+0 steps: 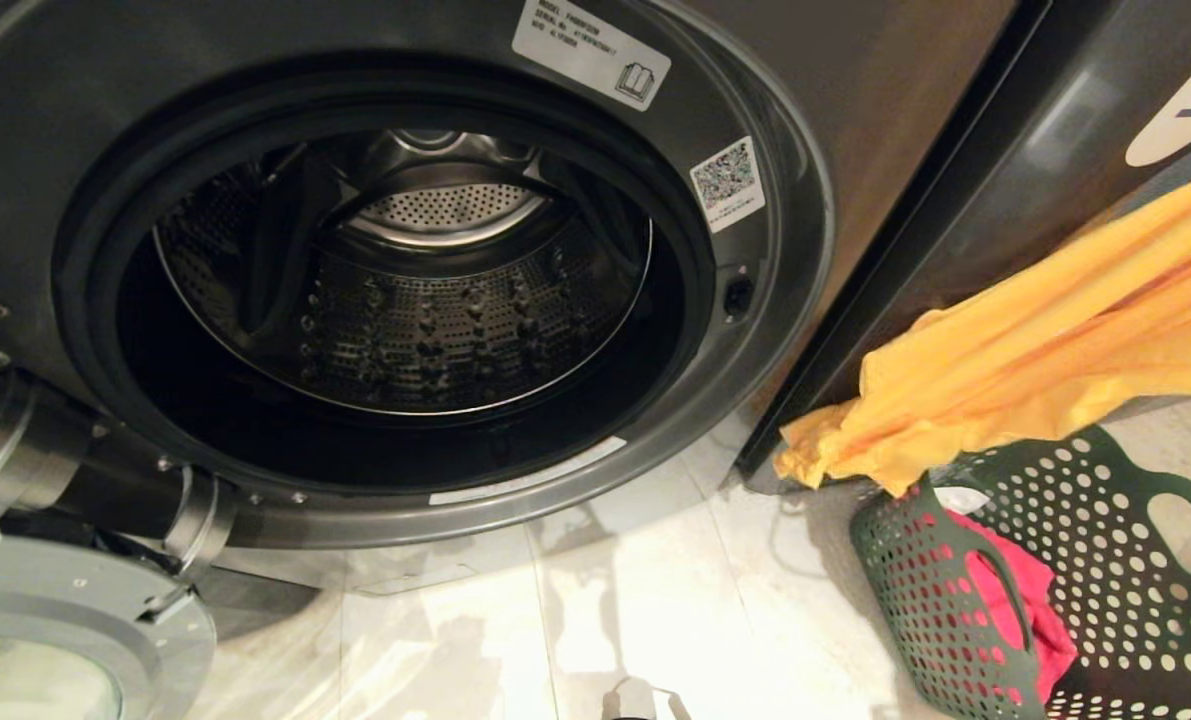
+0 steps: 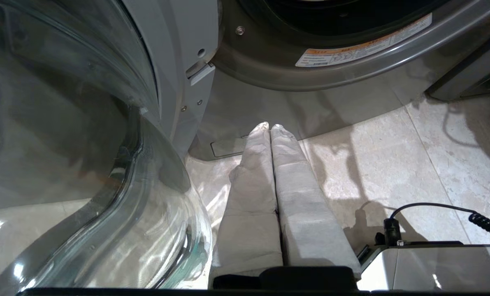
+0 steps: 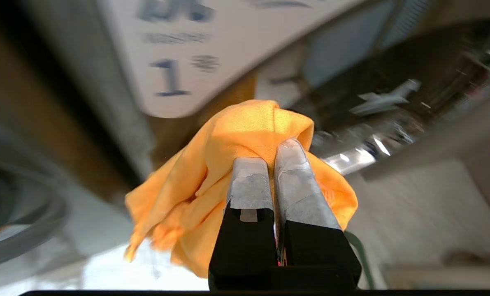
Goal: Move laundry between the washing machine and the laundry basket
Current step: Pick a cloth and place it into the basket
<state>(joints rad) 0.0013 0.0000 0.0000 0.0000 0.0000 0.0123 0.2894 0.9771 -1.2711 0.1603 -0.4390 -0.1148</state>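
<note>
Pale tiled floor (image 1: pixel 655 620) below, dark grey washing machine (image 1: pixel 75 150) ahead with door (image 2: pixel 84 164) swung open, drum (image 1: pixel 415 300) bare. Right gripper (image 3: pixel 269 158): fingers (image 3: pixel 249 181) clamped shut on mustard-yellow garment (image 3: pixel 245 127), cloth bunched around and beyond the tips, trailing down over the rim of green laundry basket (image 1: pixel 1105 560). Red-pink garment (image 1: pixel 1025 600) inside that basket, beneath the hanging yellow cloth. Neighbouring machine labelled 1 (image 3: pixel 170 74) just past the fingertips. Left gripper (image 2: pixel 269 127): fingers (image 2: pixel 294 197) pressed together, holding nothing, pointing forward at the machine's base near the open door.
</note>
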